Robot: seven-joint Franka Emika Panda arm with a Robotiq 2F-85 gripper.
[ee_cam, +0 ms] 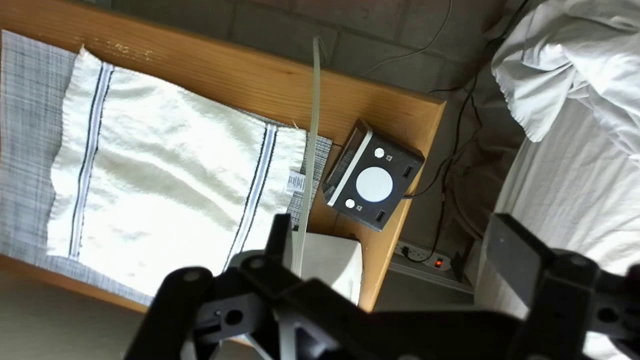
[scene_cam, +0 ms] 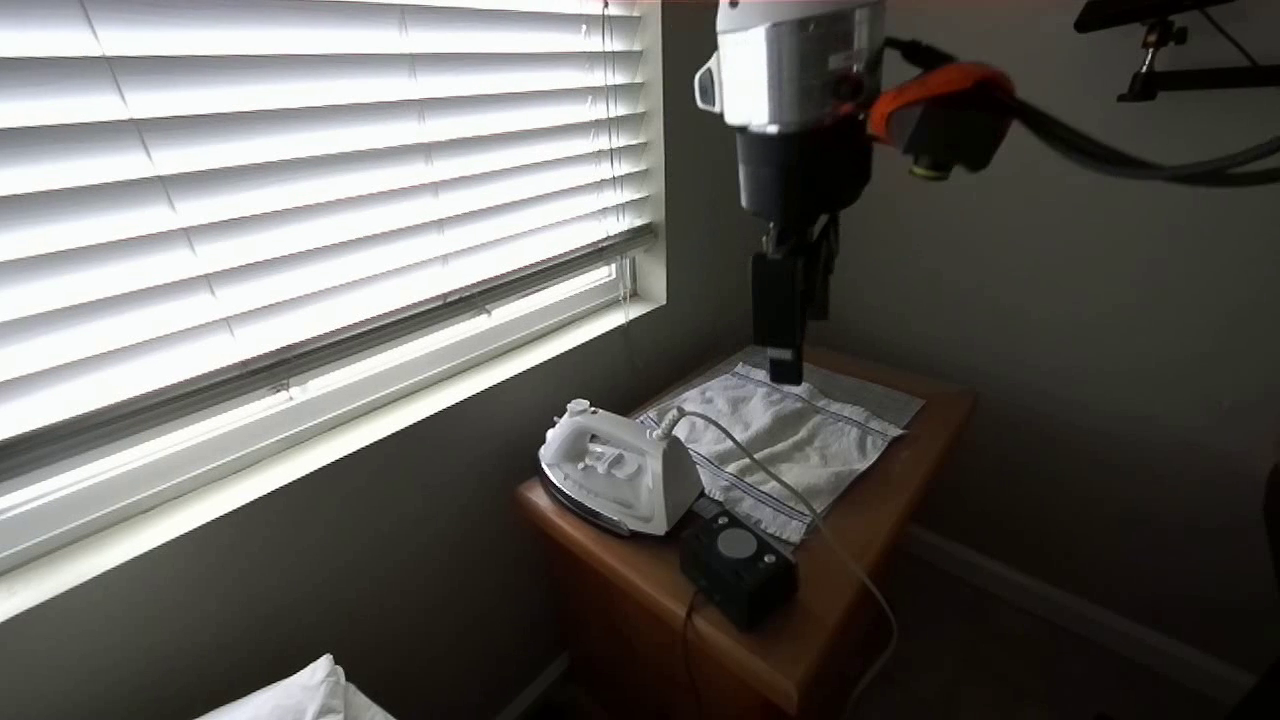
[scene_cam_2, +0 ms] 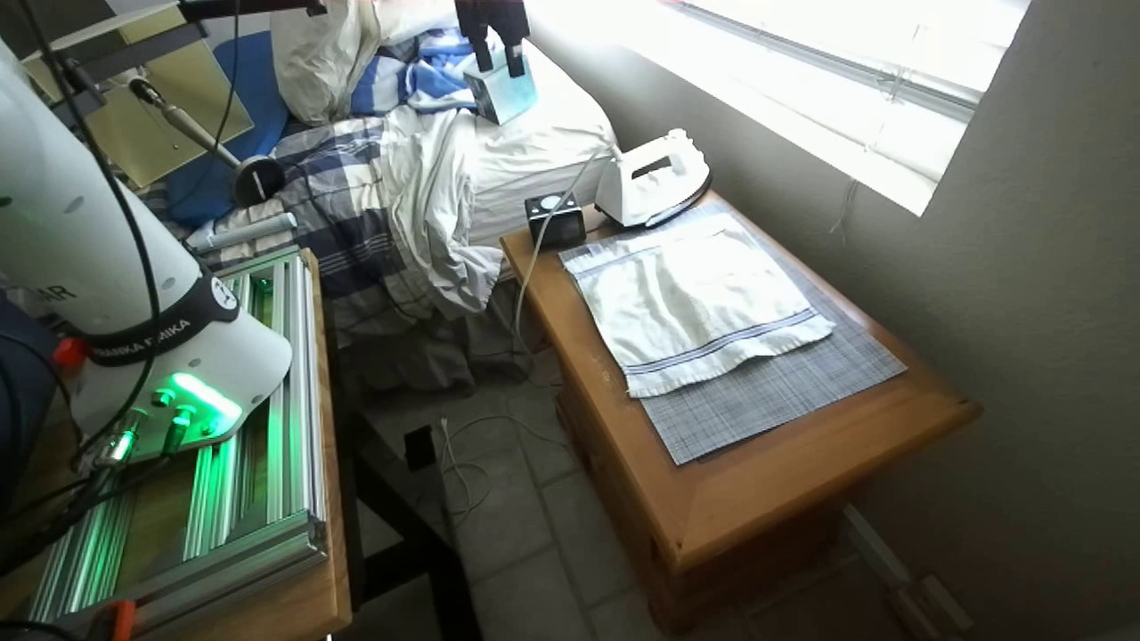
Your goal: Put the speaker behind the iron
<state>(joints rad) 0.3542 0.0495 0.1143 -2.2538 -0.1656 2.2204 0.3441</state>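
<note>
Wrist view: end effector [ee_cam: 392, 243] midair, jaws wide apart

The boxy black speaker [scene_cam: 738, 572] sits just beside the white, sole-down iron [scene_cam: 648, 488].

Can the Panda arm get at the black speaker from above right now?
Likely yes: the gripper is open, and in the wrist view nothing lies over the speaker. The iron and its cord sit close by, though.

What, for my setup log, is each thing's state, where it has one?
Pincer: open, empty
Speaker: button side up, ungripped
Iron: resting flat; hot or cold, unclear
Towel: spread out, creased
Blinds: lowered, gap beneath
Power strip: lit red
Base light: lit green
Bedding: crumpled
</note>
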